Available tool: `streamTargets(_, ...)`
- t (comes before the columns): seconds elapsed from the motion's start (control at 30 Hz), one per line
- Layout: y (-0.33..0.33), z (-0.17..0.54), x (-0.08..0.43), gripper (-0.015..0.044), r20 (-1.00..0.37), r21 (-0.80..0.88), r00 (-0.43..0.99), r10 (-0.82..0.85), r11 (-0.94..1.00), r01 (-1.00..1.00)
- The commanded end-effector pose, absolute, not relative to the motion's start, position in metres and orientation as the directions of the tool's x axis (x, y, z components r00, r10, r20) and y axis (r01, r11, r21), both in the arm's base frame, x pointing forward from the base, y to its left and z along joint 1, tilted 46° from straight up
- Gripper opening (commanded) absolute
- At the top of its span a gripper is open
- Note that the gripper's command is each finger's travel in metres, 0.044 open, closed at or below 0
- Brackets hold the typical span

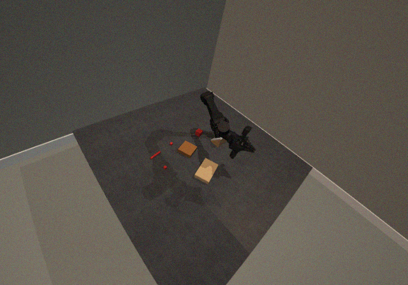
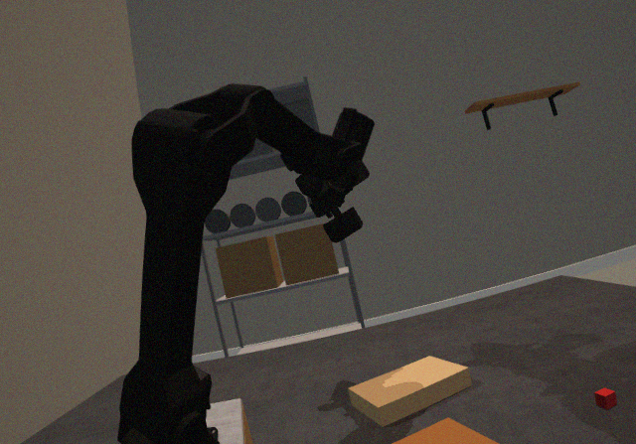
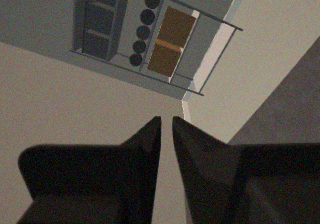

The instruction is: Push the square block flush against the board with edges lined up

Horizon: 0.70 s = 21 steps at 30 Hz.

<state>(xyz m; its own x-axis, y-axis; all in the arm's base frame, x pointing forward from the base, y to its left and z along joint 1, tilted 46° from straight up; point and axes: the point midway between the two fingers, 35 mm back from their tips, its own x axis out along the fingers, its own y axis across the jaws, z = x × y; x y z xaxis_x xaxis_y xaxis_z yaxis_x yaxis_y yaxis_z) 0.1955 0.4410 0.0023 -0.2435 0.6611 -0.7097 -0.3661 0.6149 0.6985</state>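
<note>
The orange square block [image 1: 187, 148] [image 2: 446, 432] lies flat on the dark tabletop [image 1: 184, 222] [image 2: 519, 326], apart from the pale wooden board [image 1: 206, 170] [image 2: 409, 389]. Above the tabletop, the black gripper [image 1: 250, 148] [image 3: 166, 122] is nearly closed, pinching nothing. No writing is readable.

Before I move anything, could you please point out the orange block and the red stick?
Orange block [image 1: 187, 148] [image 2: 445, 433]: top and exterior views, upper face.
Red stick [image 1: 155, 154]: top view, middle.

matt tan board [image 1: 206, 171] [image 2: 407, 385]; matt black arm [image 1: 214, 113] [image 2: 172, 233]
</note>
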Motion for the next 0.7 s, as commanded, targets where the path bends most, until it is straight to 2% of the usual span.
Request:
streamTargets(0.0,0.405,-0.001,0.212,0.0,-0.794,0.599,-0.163,0.585,0.709,-0.372)
streamTargets(0.37,0.304,0.0,0.246,0.0,-0.951,0.288,0.01,0.309,0.898,-0.334)
streamTargets(0.67,0.212,0.013,0.254,0.0,-0.996,-0.011,0.087,0.015,0.958,-0.287)
